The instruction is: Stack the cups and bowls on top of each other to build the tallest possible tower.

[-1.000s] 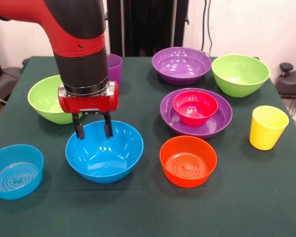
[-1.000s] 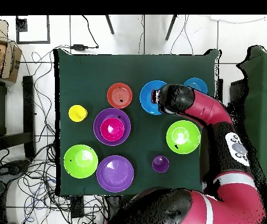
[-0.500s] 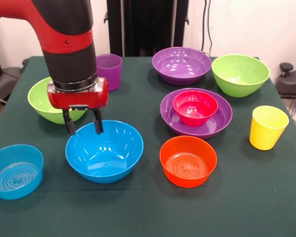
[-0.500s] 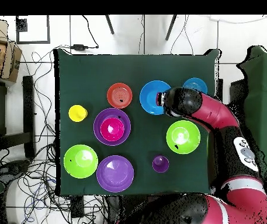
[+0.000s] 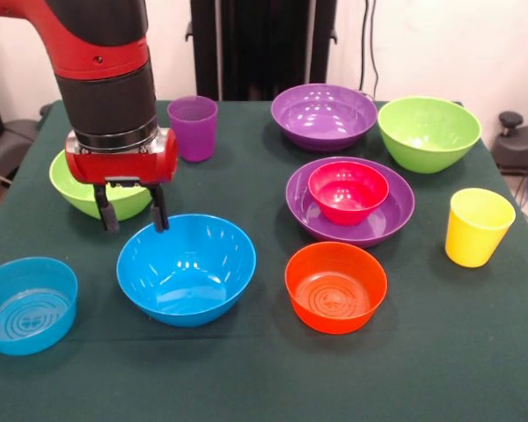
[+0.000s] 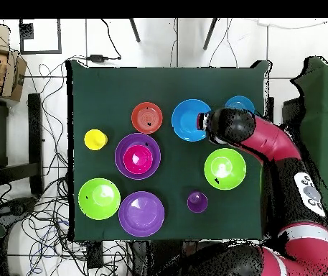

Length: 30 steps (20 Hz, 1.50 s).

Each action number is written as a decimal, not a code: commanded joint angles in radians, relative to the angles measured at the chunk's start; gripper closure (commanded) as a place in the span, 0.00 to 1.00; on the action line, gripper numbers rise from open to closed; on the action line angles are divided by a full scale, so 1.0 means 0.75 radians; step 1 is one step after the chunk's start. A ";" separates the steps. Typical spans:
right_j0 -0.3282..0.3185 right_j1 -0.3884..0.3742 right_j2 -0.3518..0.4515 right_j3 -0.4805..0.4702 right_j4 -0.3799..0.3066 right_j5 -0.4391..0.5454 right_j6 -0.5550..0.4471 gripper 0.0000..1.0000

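The end effector point(image 5: 131, 214) hangs with fingers spread, grasping nothing, over the rim of the large blue bowl point(image 5: 187, 267) at its ten o'clock. That bowl sits upright, mouth up, on the tabletop point(image 5: 422, 352), the orange bowl point(image 5: 335, 286) at its three o'clock.

small bowl point(image 5: 348, 191) sits inside wide bowl point(image 5: 301, 207), cup point(image 5: 479, 227) beside.

Two cams on one table, flipped against each other

Front cam sits low across the table point(image 5: 475, 352), close in, facing the robot, whose arm drops in from the top with the tool point(image 5: 132, 215) at upper left. Overhead cam hangs high, looking straight down, taking in the floor too; there the tool point(image 6: 208, 123) is right of centre. Both share most of the tabletop.
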 commanded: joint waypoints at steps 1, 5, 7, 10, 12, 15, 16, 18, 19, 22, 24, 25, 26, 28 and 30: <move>0.009 0.056 0.137 -0.011 -0.121 0.044 -0.119 0.00; -0.007 0.110 0.153 -0.043 -0.127 0.022 -0.142 0.00; -0.015 0.140 0.161 -0.080 -0.130 0.034 -0.165 0.00; -0.024 0.177 0.169 -0.128 -0.135 0.063 -0.195 0.00; -0.035 0.185 0.179 -0.125 -0.141 0.055 -0.197 0.00; -0.042 0.178 0.183 -0.104 -0.153 0.035 -0.180 0.00; -0.044 0.177 0.185 -0.101 -0.157 0.030 -0.175 0.00; -0.049 0.184 0.191 -0.103 -0.165 0.024 -0.173 0.00; -0.052 0.183 0.194 -0.100 -0.169 0.021 -0.172 0.00; -0.055 0.180 0.199 -0.099 -0.179 0.025 -0.168 0.00; -0.056 0.181 0.202 -0.092 -0.188 0.013 -0.157 0.00; -0.058 0.186 0.204 -0.092 -0.192 0.003 -0.153 0.00; -0.059 0.189 0.207 -0.094 -0.196 0.000 -0.151 0.00; -0.063 0.193 0.212 -0.099 -0.201 0.002 -0.153 0.00; -0.062 0.181 0.211 -0.094 -0.204 0.011 -0.149 0.00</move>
